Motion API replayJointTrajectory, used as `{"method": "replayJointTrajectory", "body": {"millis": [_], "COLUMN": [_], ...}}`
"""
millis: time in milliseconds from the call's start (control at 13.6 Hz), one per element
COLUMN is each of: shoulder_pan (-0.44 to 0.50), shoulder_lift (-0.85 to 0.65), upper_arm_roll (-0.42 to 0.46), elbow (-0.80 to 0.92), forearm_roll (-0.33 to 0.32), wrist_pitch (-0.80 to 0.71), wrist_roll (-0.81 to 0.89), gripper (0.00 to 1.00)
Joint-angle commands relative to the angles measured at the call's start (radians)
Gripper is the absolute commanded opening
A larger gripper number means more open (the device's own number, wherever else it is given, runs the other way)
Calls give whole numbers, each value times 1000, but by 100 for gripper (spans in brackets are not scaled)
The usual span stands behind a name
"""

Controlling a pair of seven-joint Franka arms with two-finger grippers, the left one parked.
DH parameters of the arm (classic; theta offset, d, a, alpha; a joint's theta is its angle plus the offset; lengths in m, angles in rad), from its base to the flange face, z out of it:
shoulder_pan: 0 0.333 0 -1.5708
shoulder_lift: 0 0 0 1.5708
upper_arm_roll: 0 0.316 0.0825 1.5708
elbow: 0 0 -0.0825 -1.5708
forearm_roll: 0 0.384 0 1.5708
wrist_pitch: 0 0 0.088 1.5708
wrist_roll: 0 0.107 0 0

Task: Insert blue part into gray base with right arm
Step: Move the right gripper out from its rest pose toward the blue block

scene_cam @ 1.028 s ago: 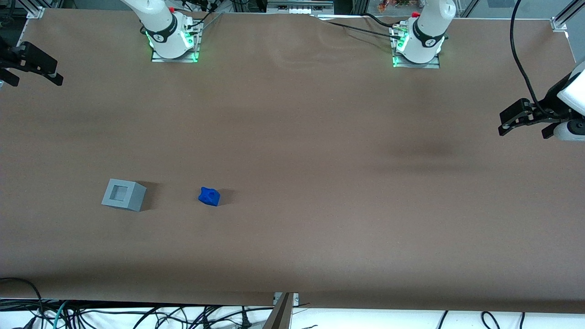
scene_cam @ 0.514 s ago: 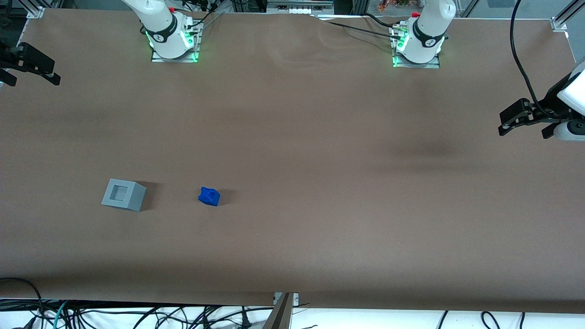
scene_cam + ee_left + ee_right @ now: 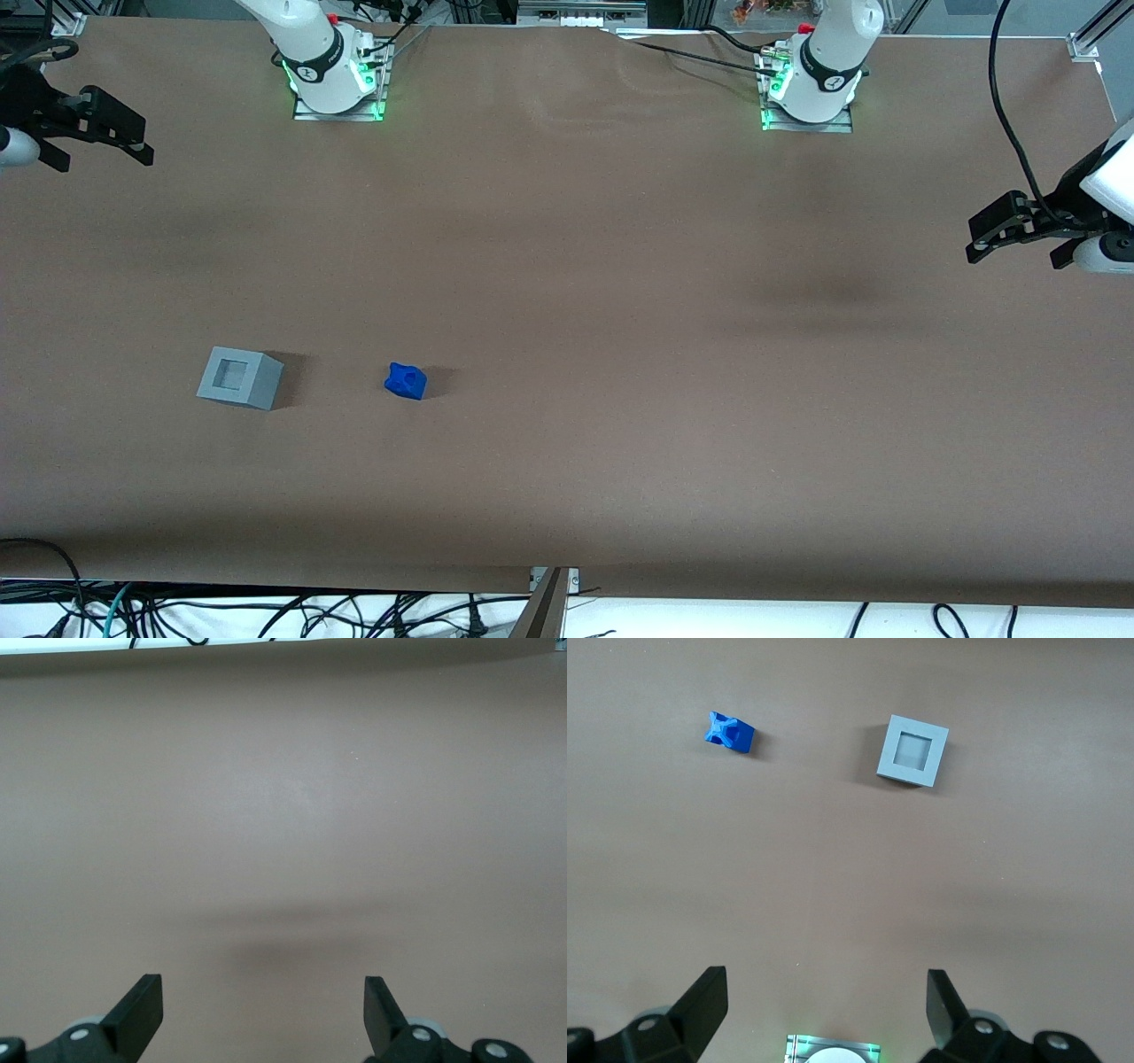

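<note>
The blue part (image 3: 406, 381) lies on the brown table, a small lumpy block with a four-pointed, star-shaped end. The gray base (image 3: 239, 377) stands beside it, recess up, a short way off toward the working arm's end. My right gripper (image 3: 102, 159) hangs high near the table's edge at the working arm's end, farther from the front camera than both blocks, open and empty. In the right wrist view its gripper (image 3: 824, 992) is spread wide, with the blue part (image 3: 730, 732) and the gray base (image 3: 912, 751) both seen from above, well apart from the fingers.
Two arm bases with green lights (image 3: 332, 80) (image 3: 811, 84) stand at the table's back edge; one also shows in the right wrist view (image 3: 833, 1052). The parked gripper (image 3: 1019, 226) hangs at the other end. Cables (image 3: 266, 611) lie below the front edge.
My right gripper has moved a little inward over the table from its edge. The blue part and the gray base have not moved.
</note>
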Motion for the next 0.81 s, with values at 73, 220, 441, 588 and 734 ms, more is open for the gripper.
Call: {"method": "replayJointTrajectory", "body": {"millis": [73,220,441,588,734], "shoulder_pan": [9,8,8,8,8], "shoulder_lift": [-23,-23,-24,-24,-27], "upper_arm_roll": [3,2,-3,-3,-3], "elbow": [-27,-30,-27,-27,-27], "forearm_roll": [0,0,1,4,4], "wrist_pitch": [5,-7,-4,0,-7], "wrist_roll": [-2,-7,-13,-13,-15], "gripper": [99,99,99,99,99]}}
